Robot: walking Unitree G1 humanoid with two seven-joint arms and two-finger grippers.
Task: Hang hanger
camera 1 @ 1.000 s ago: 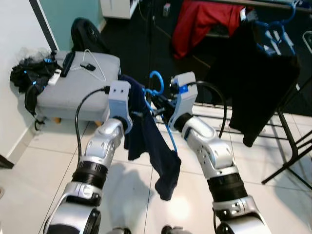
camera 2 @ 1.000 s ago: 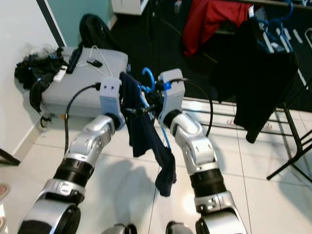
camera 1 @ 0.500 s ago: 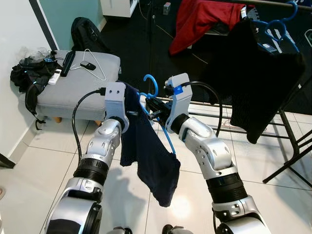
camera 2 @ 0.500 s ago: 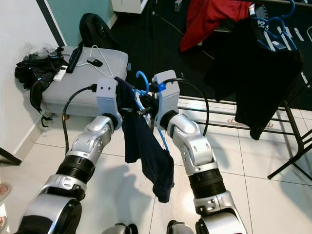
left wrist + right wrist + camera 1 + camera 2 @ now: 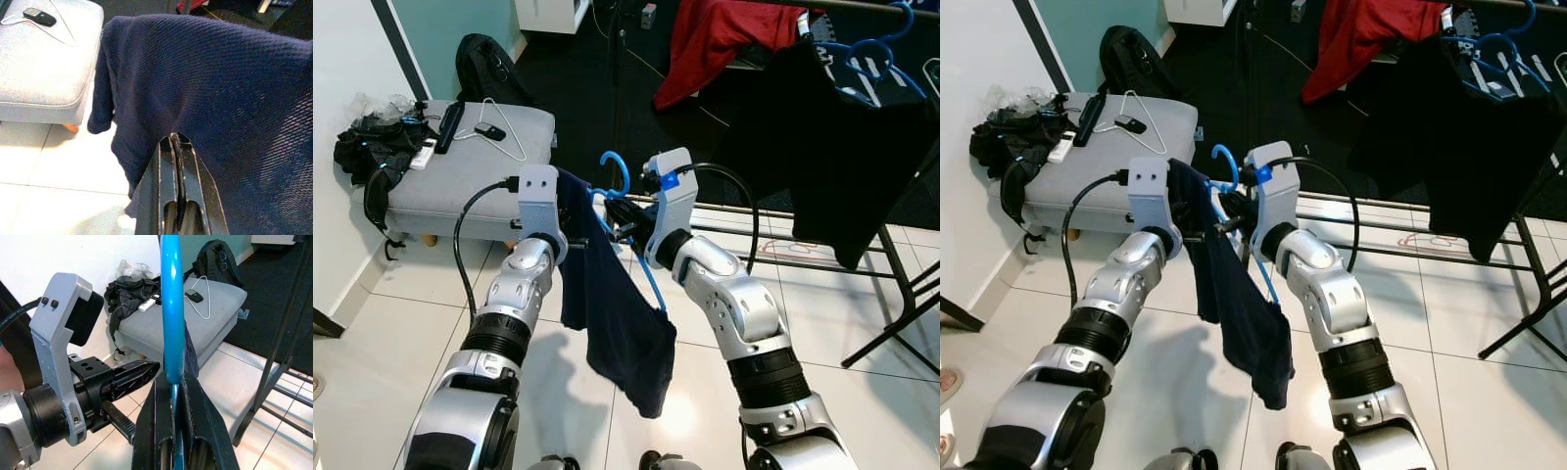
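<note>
Hidden or cut off:
- blue hanger (image 5: 628, 213): hook and one sloping bar visible; the rest is covered by the navy garment (image 5: 612, 313) draped over it
- left gripper (image 5: 177, 142): tips pressed into the navy cloth; whether they pinch it cannot be told
- right gripper (image 5: 171, 382): finger bases run off the wrist picture's edge
- drying rack (image 5: 901, 284), far right: legs and top rail cut by the frame edge
- red garment (image 5: 724, 44): top cropped
- small dark items on the grey ottoman (image 5: 460, 166): one looks like a key fob; the rest cannot be identified
</note>
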